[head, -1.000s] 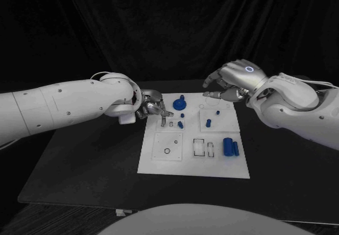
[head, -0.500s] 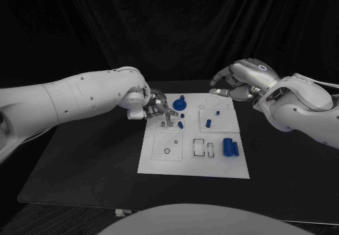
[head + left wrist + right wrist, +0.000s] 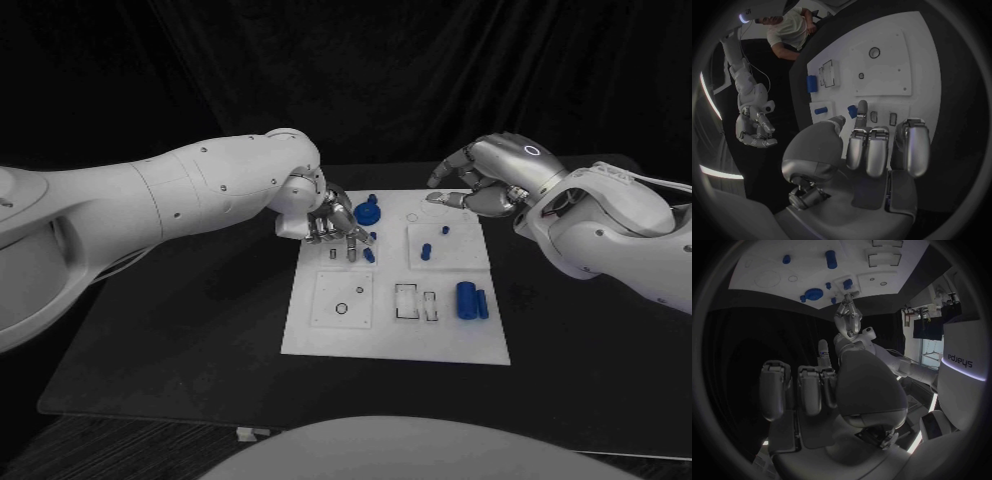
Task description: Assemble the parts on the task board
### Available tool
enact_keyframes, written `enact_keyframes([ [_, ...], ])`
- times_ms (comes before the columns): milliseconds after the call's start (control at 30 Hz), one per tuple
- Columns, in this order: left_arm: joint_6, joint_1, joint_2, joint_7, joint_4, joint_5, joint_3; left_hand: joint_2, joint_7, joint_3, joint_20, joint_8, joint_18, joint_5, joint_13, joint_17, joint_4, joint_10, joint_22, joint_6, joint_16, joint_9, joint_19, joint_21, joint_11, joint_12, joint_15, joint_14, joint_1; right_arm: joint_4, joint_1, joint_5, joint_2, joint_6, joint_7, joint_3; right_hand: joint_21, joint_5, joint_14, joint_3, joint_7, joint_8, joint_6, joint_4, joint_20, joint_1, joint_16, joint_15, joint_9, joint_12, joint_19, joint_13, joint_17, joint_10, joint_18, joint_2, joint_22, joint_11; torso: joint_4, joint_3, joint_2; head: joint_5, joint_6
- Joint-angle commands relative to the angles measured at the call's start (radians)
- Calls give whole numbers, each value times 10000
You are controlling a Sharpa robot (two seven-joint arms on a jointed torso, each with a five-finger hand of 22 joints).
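The white task board (image 3: 397, 325) lies in the middle of the table, and its bare part (image 3: 898, 60) runs ahead of my left fingers. Blue parts on it include a round knobbed part (image 3: 368, 212), small pegs (image 3: 427, 250) and a thick cylinder (image 3: 466, 300). My left hand (image 3: 330, 222) hovers over the board's far left section. Its thumb and one outstretched finger (image 3: 862, 106) sit on either side of a short blue peg (image 3: 852, 111), close to it, with no clear grip. My right hand (image 3: 488, 185) hangs above the board's far right corner, fingers loosely apart, holding nothing.
The black table (image 3: 188, 330) extends on both sides of the board. Empty slots and rings (image 3: 408, 300) mark the board's near half. The right wrist view looks across the board (image 3: 761, 277) to my left hand (image 3: 848, 315) and the round blue part (image 3: 814, 293).
My left hand has slid rightward over the board's far left section and its fingers have come down around the short peg. My right hand has moved only a little.
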Motion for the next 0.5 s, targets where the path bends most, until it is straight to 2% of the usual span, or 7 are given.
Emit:
enact_keyframes([
  [33,119,-5,114,-196,-169,228,10,2,1,-61,-38,-50,-114,48,2634,2635,-31,1056,2078,67,26,-12,210,47,23,34,-41,1056,87,45,-58,42,-32,231,9,7,-67,-59,903,11,7,57,57,-68,76,125,-38,71,15,-66,468,2109,2079,799,-39,9,2267,55,10,-19,0,-23,1],
  [200,14,-7,265,-257,-406,229,10,-16,-39,-66,-56,-57,-119,122,2634,2635,-55,1056,2085,235,26,11,232,71,-4,34,-61,1056,142,53,-128,42,-65,362,-23,7,-120,-103,896,18,6,76,88,-131,80,205,-49,79,37,-77,439,2087,2057,786,-26,7,2249,68,4,-1,-7,1,1],
  [367,39,-10,413,-349,-570,230,10,-19,-74,-67,-77,-45,-116,201,2634,2635,-61,1056,2083,372,26,47,234,63,-36,34,-86,1056,175,74,-202,42,-89,473,-48,6,-123,-113,892,18,8,77,90,-137,80,214,-56,81,39,-82,437,2077,2043,781,-25,7,2248,69,15,-26,-13,51,1],
  [500,5,-17,572,-370,-688,230,11,-13,-80,-72,-82,-47,-118,226,2634,2635,-46,1056,2085,398,26,55,239,69,-42,34,-92,1056,166,71,-242,42,-68,577,-64,6,-165,-163,885,18,11,84,101,-175,84,264,-67,87,52,-92,413,2055,2019,768,-15,4,2234,74,23,-35,-9,30,1],
])
